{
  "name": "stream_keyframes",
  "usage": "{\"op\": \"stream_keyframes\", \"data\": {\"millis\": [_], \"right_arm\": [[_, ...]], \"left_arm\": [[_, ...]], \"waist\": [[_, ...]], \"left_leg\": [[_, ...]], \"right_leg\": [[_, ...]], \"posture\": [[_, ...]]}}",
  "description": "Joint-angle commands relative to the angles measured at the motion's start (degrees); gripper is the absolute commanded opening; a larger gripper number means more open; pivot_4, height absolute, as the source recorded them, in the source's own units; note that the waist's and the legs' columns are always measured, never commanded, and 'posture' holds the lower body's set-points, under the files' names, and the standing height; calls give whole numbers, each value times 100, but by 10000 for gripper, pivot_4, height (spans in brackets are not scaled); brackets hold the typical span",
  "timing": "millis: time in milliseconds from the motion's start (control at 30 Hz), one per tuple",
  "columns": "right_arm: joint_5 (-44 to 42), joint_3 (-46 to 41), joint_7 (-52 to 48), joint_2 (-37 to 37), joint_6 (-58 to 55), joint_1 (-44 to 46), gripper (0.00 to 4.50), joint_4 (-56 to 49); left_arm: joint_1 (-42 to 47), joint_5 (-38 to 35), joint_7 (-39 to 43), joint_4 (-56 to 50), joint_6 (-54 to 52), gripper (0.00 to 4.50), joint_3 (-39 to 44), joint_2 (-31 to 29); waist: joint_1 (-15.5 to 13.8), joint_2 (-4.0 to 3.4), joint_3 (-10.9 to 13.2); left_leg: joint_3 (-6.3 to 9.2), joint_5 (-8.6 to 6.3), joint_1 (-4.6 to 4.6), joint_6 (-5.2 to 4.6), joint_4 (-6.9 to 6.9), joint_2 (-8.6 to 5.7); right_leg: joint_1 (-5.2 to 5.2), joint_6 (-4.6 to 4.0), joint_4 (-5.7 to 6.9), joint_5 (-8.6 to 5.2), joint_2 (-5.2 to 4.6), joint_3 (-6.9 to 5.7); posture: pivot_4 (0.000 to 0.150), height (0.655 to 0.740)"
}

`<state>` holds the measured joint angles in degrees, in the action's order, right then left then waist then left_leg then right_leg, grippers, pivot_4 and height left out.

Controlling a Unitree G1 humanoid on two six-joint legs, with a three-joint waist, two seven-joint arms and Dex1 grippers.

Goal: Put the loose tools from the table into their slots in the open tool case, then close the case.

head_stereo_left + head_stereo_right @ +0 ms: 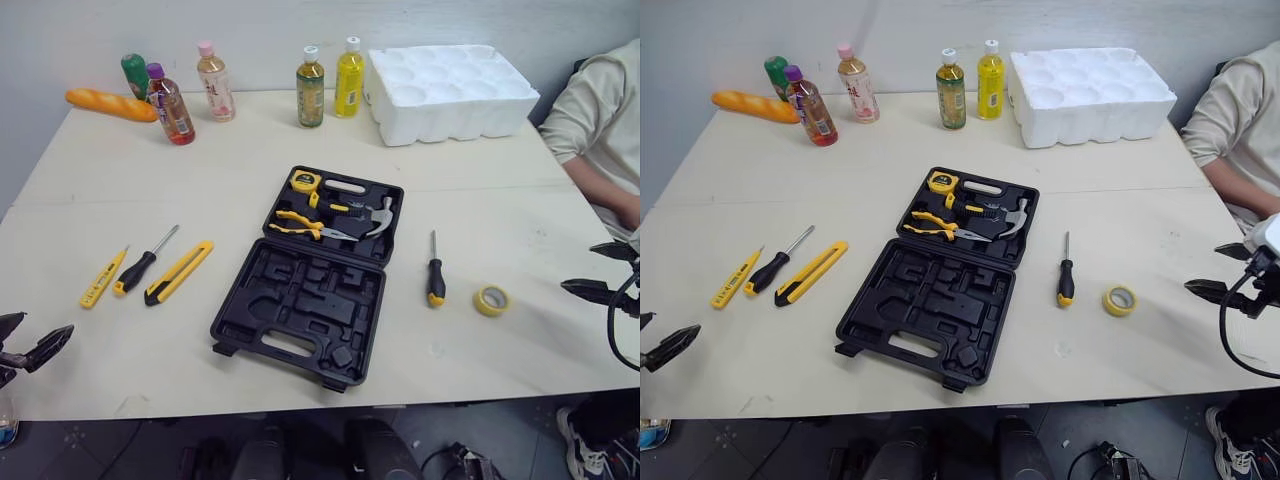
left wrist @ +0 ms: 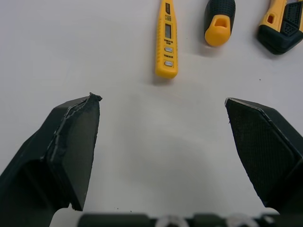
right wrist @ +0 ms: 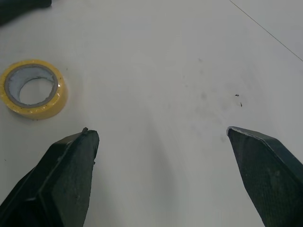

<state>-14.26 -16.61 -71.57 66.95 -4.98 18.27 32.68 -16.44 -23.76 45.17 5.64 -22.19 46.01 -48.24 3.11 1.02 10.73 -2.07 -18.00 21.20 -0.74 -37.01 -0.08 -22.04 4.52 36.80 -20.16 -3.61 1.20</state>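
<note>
fingers of left hand point(image 2: 161, 100) and right hand point(image 3: 158, 130) wide apart, empty, over table point(image 1: 500, 200)

Left claw point(image 1: 46, 323) cut by edge; person point(image 1: 600, 110) cropped; green bottle point(image 1: 133, 72) half hidden.

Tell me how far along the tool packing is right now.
Early. Tape measure, pliers and hammer already sit in the open case. Nothing is in hand: left gripper and right gripper are open and empty. Still loose: tester pen, screwdriver and utility knife on the left, second screwdriver and tape roll on the right. Then close the case.
</note>
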Motion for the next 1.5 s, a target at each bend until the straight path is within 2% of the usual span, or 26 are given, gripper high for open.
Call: {"op": "stream_keyframes", "data": {"millis": [33, 367, 467, 567, 733, 767, 867, 933, 967, 1033, 1100, 1233, 1300, 1500], "right_arm": [[-166, -296, 118, -17, 16, -91, 45000, -224], [-131, -259, 413, -93, 121, -126, 45000, -381], [-253, -434, 502, -98, -92, -481, 45000, -1067], [-469, -625, 624, -187, -600, -939, 45000, -2161], [-849, -579, 1304, -640, -1719, -1261, 45000, -3990], [-974, -428, 1492, -837, -1953, -1238, 45000, -4399], [-1134, 207, 2076, -1427, -2541, -963, 45000, -5330], [-1026, 538, 2283, -1684, -2686, -804, 45000, -5467], [-920, 731, 2383, -1795, -2729, -743, 45000, -5478], [-637, 1120, 2596, -1927, -2805, -631, 39886, -5428], [-409, 1423, 2772, -2010, -2898, -516, 32664, -5335], [-138, 1926, 2967, -2269, -3028, -256, 11323, -5166], [-15, 2098, 3033, -2404, -3015, -101, 1252, -5018], [200, 2425, 3124, -2782, -2995, 240, 517, -4677]], "left_arm": [[157, 45, 9, 192, 72, 44413, -26, -174], [405, -57, 72, 236, -49, 44413, -113, -244], [480, -624, 342, -492, -714, 44413, -110, -316], [757, -869, 432, -1210, -1060, 44413, -418, -453], [1549, -900, 580, -1658, -1331, 44413, -1418, -718], [1917, -799, 628, -1615, -1285, 44413, -1827, -749], [3136, -255, 762, -1070, -959, 44413, -3047, -664], [3816, 99, 825, -389, -618, 44413, -3555, -464], [4120, 292, 823, -22, -386, 41968, -3764, -350], [4629, 536, 902, 580, -193, 36051, -4122, -132], [5044, 793, 877, 1119, 9, 27432, -4391, 105], [5791, 1301, 767, 2240, 514, 8041, -4828, 684], [6134, 1505, 715, 2802, 798, 0, -4950, 940], [6763, 1923, 683, 3952, 1453, 0, -5148, 1441]], "waist": [[2, 0, 0], [5, 0, 0], [-3, 0, 0], [-52, 2, 0], [-135, 1, -1], [-130, 0, -1], [-145, 3, -2], [-147, 4, -2], [-151, 4, -3], [-147, 6, -3], [-146, 6, -3], [-162, 11, -5], [-170, 13, -6], [-156, 16, -7]], "left_leg": [[0, 0, 0, 0, -1, 0], [-1, 1, 0, 0, -3, 0], [-1, 1, 0, 0, -4, 0], [3, 2, 5, 2, -9, 1], [5, 8, 1, 8, -10, 1], [5, 9, 3, 11, -10, 1], [7, 16, 7, 19, -12, 3], [7, 26, 11, 28, -16, 0], [3, 27, 16, 28, -16, -1], [-4, 45, 35, 52, -27, -4], [-10, 53, 50, 46, -37, -5], [2, 49, 115, 36, -101, 0], [1, 49, 120, 34, -110, -3], [-1, 50, 124, 34, -107, -3]], "right_leg": [[0, 0, 0, 0, 0, 0], [-3, 0, 9, 0, 0, 0], [-3, 0, 10, 0, 1, -1], [-1, 1, 11, 0, 0, -5], [3, 2, 17, 1, 2, -7], [0, 2, 18, 1, 4, -8], [-4, 3, 21, 1, 9, -10], [-10, 4, 30, 2, 11, -11], [-20, 5, 33, 2, 11, -7], [-42, 6, 66, 3, 12, -8], [-58, 6, 82, 3, 12, -10], [-95, 10, 103, 5, 11, -29], [-97, 15, 105, 8, 10, -29], [-108, 17, 108, 8, 10, -39]], "posture": [[1500, 7400], [1500, 7400], [1500, 7400], [1500, 7400], [1500, 7400], [1500, 7400], [1500, 7400], [1500, 7400], [1500, 7400], [1500, 7400], [1500, 7400], [1500, 7400], [1500, 7400], [1500, 7400]]}}
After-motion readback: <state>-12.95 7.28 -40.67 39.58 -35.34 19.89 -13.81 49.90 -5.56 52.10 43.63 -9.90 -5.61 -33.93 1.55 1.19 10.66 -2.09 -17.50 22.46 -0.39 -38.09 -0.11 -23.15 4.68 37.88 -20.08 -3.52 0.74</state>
